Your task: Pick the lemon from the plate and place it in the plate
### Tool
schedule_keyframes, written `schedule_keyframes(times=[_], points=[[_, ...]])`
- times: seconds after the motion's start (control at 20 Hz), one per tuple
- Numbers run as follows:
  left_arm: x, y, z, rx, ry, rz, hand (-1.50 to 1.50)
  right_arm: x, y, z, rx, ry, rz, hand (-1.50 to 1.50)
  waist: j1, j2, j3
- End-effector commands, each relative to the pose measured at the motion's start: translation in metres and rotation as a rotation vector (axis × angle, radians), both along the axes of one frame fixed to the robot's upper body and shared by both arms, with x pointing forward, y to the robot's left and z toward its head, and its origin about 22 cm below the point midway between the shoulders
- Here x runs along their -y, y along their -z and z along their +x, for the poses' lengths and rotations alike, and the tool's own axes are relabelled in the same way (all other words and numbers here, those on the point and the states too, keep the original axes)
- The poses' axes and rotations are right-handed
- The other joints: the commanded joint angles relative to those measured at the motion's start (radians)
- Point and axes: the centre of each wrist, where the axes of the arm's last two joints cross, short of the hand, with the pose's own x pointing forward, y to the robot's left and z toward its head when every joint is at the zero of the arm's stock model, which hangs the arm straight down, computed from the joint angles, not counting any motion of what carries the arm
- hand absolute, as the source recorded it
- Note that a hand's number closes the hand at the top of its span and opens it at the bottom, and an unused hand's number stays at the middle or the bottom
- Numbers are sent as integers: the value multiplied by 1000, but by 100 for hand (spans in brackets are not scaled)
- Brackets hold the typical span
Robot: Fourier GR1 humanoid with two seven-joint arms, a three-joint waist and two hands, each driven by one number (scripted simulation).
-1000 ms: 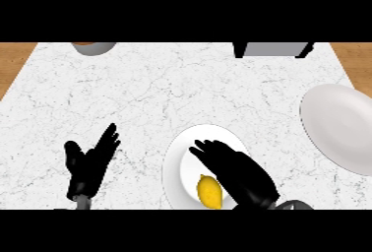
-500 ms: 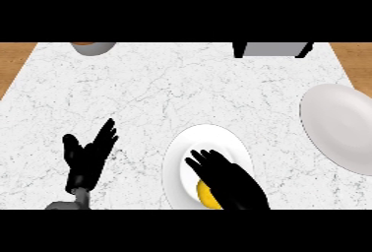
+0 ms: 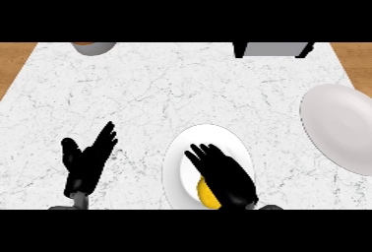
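A yellow lemon (image 3: 207, 194) lies on the near white plate (image 3: 181, 157) at the view's lower middle. My right hand (image 3: 222, 174) lies over the lemon with straight fingers, hiding most of it; only the lemon's left side shows. A second white plate (image 3: 338, 125) sits at the right edge of the counter. My left hand (image 3: 87, 160) rests open at the lower left, fingers up, apart from both plates.
A grey bowl (image 3: 94, 47) stands at the counter's far left edge and a dark grey appliance (image 3: 272, 48) at the far right. The marble counter (image 3: 181, 88) stretches between them and the plates; wood floor shows at both far corners.
My right hand has slid left and toward me across the near plate, coming over the lemon and covering most of it. The left hand has barely moved.
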Motion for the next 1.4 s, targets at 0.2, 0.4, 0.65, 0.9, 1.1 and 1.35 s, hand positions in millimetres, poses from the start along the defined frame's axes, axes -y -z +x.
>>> schedule_keyframes(times=[0.2,0.4,0.65,0.9,1.1,1.35], points=[[4,-7,-13,10,-17,2,0,0,20,1,-27,-13,-34,-150,0,-1,0],[-4,7,-3,3,2,18,0,-5,35,11,-9,-117,-127,150,0,0,0],[8,0,-7,-7,13,14,0,5,53,9,56,-119,-127,150,0,0,0],[8,14,4,-3,0,1,0,-7,61,-4,161,-133,-91,150,-2,0,0],[1,9,1,2,-14,-10,0,-11,16,-9,301,-28,183,150,-13,-3,0],[-10,10,-17,-5,-51,-5,0,44,24,-47,345,394,214,150,-47,-14,1]])
